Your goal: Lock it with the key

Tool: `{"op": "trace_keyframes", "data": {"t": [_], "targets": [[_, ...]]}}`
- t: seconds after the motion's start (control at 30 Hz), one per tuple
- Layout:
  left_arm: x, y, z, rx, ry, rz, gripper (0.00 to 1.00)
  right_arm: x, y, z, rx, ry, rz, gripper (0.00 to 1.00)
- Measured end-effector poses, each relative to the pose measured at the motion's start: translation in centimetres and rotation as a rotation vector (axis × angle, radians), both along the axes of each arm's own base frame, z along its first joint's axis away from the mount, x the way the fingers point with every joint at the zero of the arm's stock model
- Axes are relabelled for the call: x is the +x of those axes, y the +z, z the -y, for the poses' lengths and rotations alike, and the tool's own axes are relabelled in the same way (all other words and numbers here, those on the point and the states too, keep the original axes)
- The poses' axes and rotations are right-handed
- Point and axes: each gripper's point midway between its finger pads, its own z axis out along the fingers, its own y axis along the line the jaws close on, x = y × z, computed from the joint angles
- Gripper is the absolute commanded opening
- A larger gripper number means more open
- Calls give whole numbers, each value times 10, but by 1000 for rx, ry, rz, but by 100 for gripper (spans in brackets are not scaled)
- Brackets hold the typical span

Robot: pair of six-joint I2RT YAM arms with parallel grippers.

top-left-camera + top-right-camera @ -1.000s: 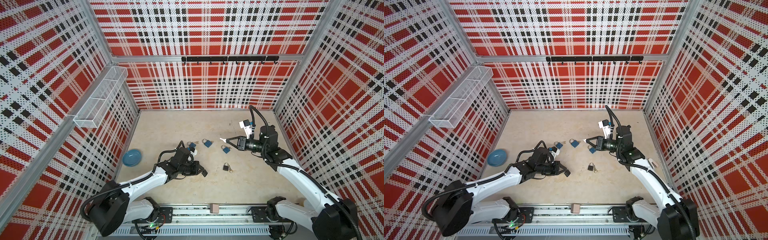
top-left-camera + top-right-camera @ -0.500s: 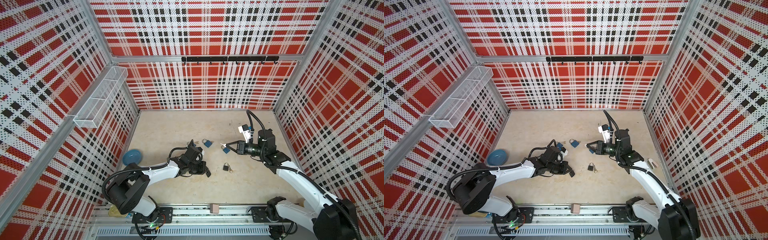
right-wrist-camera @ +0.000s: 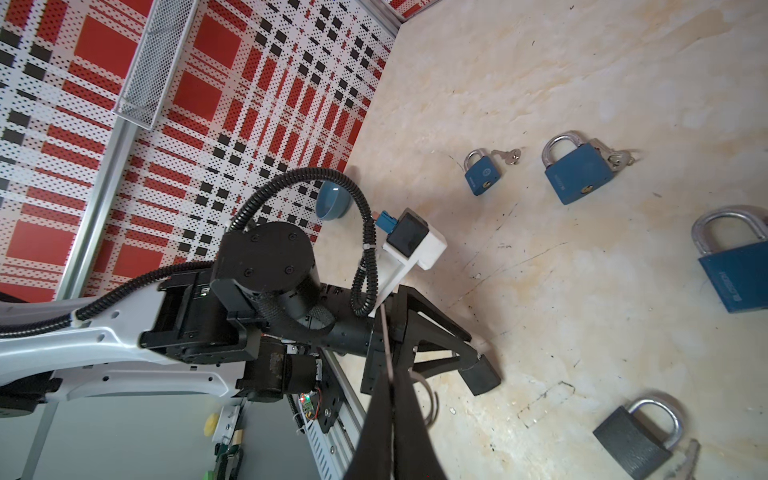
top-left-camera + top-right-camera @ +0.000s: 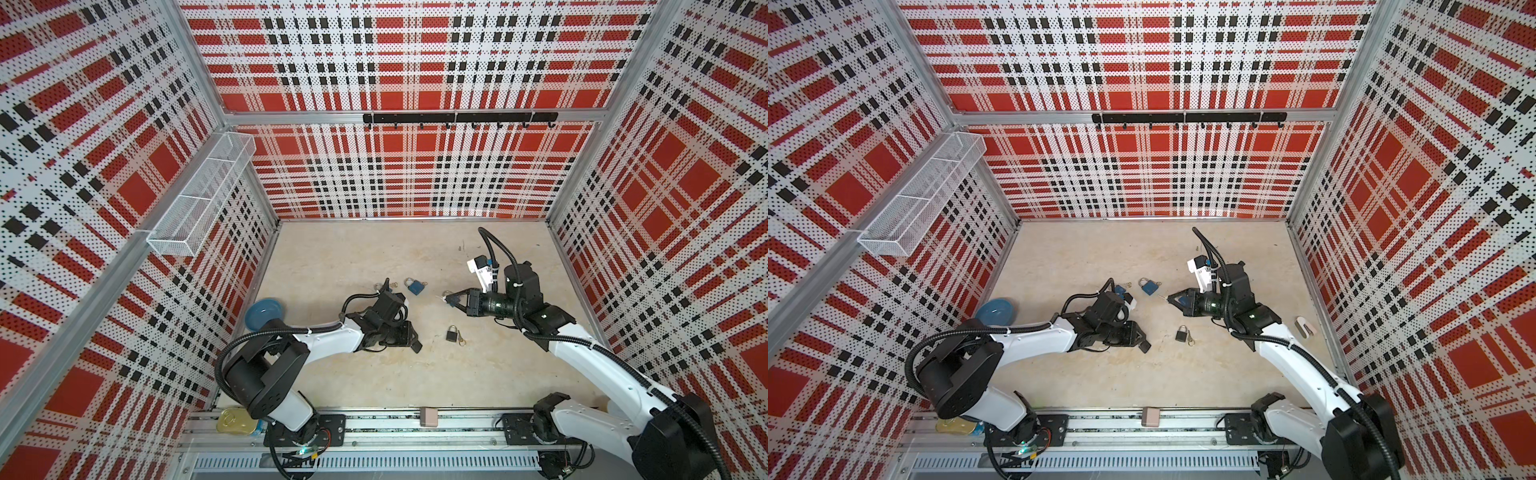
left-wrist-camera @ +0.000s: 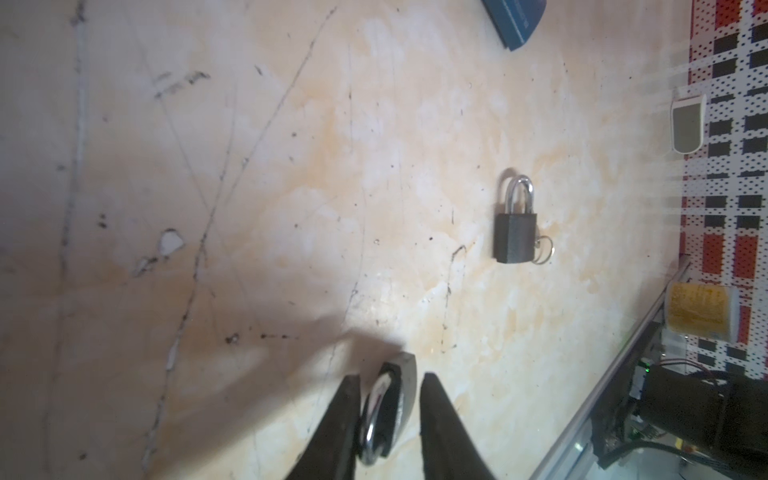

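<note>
Right now my left gripper [image 5: 390,377] stands slightly parted around the grey padlock [image 5: 405,386], low at the surface [image 4: 353,257]; the hold looks loose rather than clamped. My right gripper [image 4: 448,298] is pinched shut on the key [image 3: 385,332]. That padlock should be dense, hard and slick, so I'd hold its flat body, not the shackle. I count five padlocks: small blue padlock [image 3: 482,176], medium blue padlock [image 3: 577,170], large blue padlock [image 3: 735,270], dark padlock [image 3: 631,440], plus the grey one.

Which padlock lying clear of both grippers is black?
The black padlock with a key ring at its side; every other one lying free, like the blue padlock, is blue.
</note>
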Motion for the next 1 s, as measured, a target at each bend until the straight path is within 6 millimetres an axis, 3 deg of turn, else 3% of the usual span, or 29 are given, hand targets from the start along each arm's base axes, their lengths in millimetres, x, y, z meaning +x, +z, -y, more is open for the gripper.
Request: {"op": "trace_keyframes", "data": {"t": [0.3, 0.67, 0.87, 1.0], "targets": [[19, 35, -17, -32, 83, 121, 35, -8, -17, 2, -100, -63, 18, 0], [33, 73, -79, -41, 294, 264, 42, -38, -57, -16, -259, -63, 40, 0], [33, 109, -106, -46, 375, 373, 51, -42, -89, -32, -336, -64, 31, 0], [31, 119, -119, -41, 406, 408, 52, -38, -112, -39, -376, -73, 7, 0]]}}
